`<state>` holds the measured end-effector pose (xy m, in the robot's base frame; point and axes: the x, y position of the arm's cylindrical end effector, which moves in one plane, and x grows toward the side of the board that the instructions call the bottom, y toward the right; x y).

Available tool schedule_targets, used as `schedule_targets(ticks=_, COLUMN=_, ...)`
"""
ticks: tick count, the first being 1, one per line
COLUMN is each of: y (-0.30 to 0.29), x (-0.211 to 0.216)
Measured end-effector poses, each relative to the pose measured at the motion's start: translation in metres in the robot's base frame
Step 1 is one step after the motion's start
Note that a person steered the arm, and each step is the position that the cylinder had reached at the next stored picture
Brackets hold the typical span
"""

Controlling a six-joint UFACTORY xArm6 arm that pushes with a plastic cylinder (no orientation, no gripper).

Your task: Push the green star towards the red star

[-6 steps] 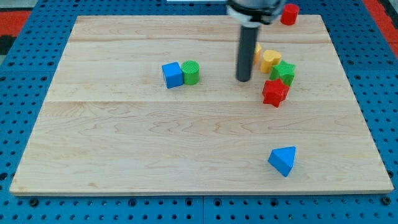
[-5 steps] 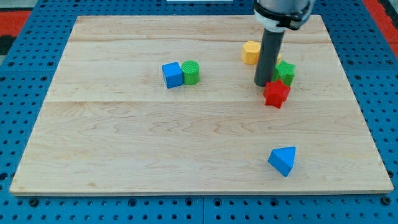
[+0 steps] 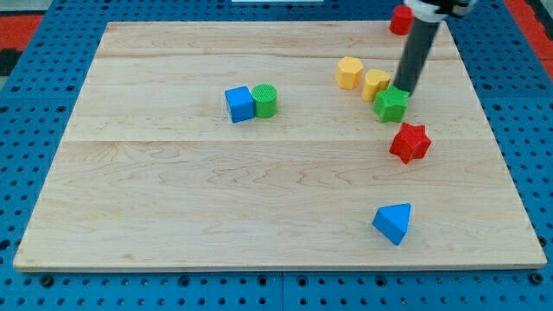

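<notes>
The green star (image 3: 390,105) lies on the wooden board at the view's right, touching a yellow block (image 3: 375,84) at its upper left. The red star (image 3: 409,142) lies below and to the right of it, a small gap apart. My tip (image 3: 403,90) stands at the green star's upper right edge, touching or nearly touching it; the rod leans up toward the view's top right.
A second yellow block (image 3: 349,72) lies left of the first. A blue cube (image 3: 239,104) and a green cylinder (image 3: 265,100) sit side by side at centre left. A blue triangular block (image 3: 393,222) lies near the bottom right. A red block (image 3: 400,18) sits at the board's top edge.
My tip moved right, from left of the stars to the green star's upper right. The red star slid down and right, away from the green star. The green star shifted slightly.
</notes>
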<state>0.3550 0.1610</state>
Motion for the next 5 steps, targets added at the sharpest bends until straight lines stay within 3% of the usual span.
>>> schedule_targets(ticks=3, y=-0.007, x=0.025)
schedule_targets(ticks=5, y=0.041, x=0.029)
